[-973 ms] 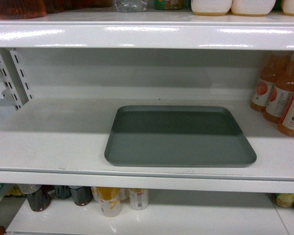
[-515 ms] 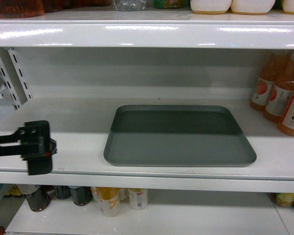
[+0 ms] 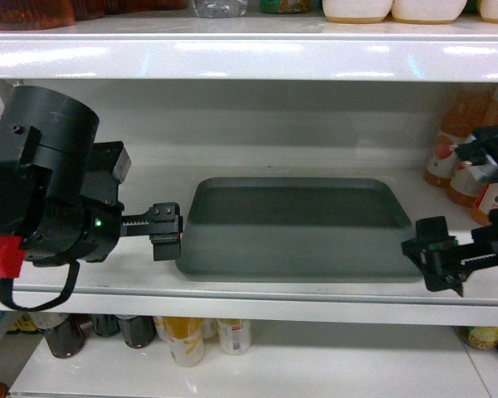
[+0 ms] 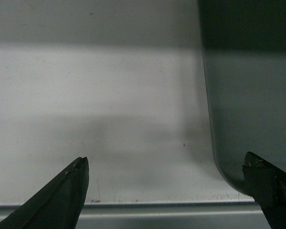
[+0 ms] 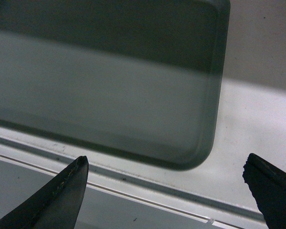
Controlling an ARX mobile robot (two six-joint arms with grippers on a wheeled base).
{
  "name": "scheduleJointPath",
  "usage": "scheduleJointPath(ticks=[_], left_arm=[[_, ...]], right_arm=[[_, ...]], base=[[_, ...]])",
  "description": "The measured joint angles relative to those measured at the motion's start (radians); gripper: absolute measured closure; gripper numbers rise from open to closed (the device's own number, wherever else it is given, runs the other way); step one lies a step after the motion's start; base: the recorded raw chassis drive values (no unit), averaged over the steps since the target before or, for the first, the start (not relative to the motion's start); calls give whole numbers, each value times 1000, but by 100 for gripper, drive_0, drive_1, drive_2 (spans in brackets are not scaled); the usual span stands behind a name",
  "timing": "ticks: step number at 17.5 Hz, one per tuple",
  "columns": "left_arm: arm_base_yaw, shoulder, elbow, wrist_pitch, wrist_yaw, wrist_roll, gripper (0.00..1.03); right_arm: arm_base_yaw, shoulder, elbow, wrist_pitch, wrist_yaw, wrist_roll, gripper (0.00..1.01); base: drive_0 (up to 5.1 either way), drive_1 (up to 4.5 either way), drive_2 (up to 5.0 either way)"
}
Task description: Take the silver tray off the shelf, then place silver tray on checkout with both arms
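The tray (image 3: 303, 228) lies flat on the shelf (image 3: 91, 240), near its front lip, with bottles (image 3: 473, 157) at the far right. Your left gripper (image 3: 166, 232) sits just beside the tray's left edge and your right gripper (image 3: 438, 253) by its near right corner; both have their fingers apart, holding nothing. Bring each pair of fingers level with the low rim and close on both sides together, so the tray lifts flat. Only the wrist views show the spread fingertips (image 4: 74, 183) (image 5: 66, 188) straddling the tray's near corners.
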Motion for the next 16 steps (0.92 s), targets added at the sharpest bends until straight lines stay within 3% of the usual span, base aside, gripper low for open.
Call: scheduleJointPath(ticks=[9, 12, 15, 16], left_arm=[[-23, 193, 249, -149, 14, -13, 5], [-28, 235, 323, -220, 27, -19, 5], [-30, 261, 384, -290, 19, -20, 6], [-30, 272, 402, -307, 20, -30, 14]], right_arm=[[25, 294, 351, -148, 134, 23, 3], [24, 363, 453, -254, 143, 38, 3], [23, 407, 554, -361, 151, 55, 26], [23, 418, 584, -394, 158, 63, 35]], base=[[0, 0, 0], [0, 0, 0], [0, 0, 0], [0, 0, 0]])
